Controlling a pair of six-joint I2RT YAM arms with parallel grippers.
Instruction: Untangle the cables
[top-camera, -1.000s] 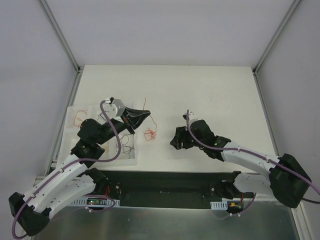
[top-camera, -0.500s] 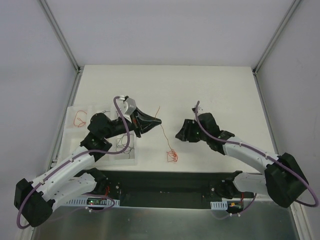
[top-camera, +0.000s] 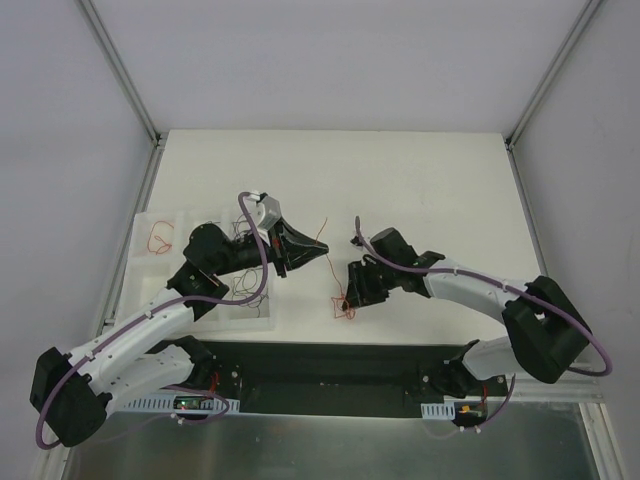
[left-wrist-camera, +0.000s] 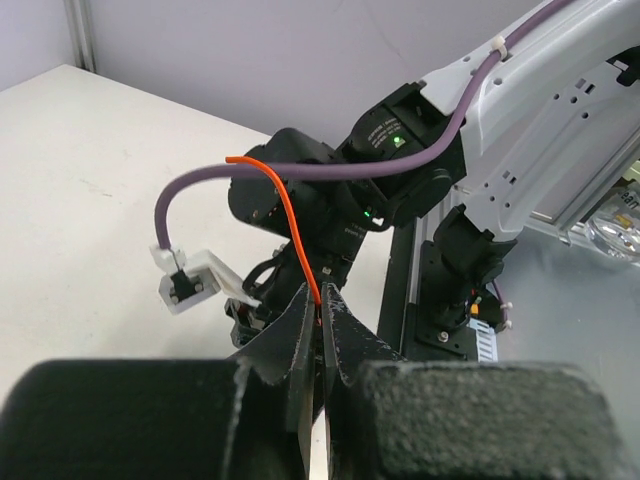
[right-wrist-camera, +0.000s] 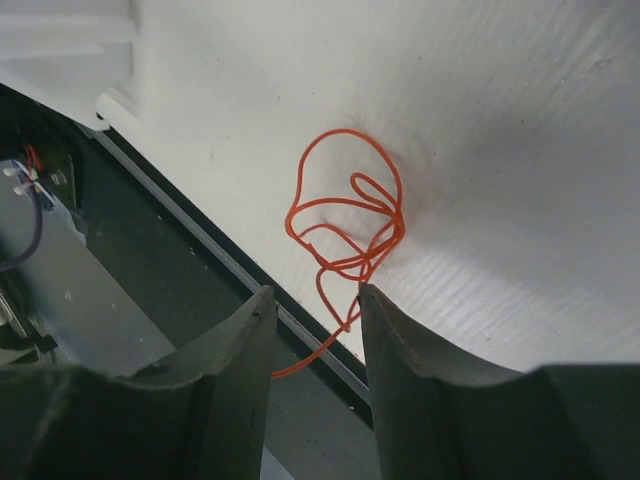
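Left gripper (left-wrist-camera: 318, 292) aloft, orange cable (left-wrist-camera: 290, 215) pinched; right gripper (right-wrist-camera: 313, 295) low.

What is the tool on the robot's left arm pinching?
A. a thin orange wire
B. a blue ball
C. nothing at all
A: in the left wrist view the left tool is shut on the thin orange wire, which curls up and away from between its tips.
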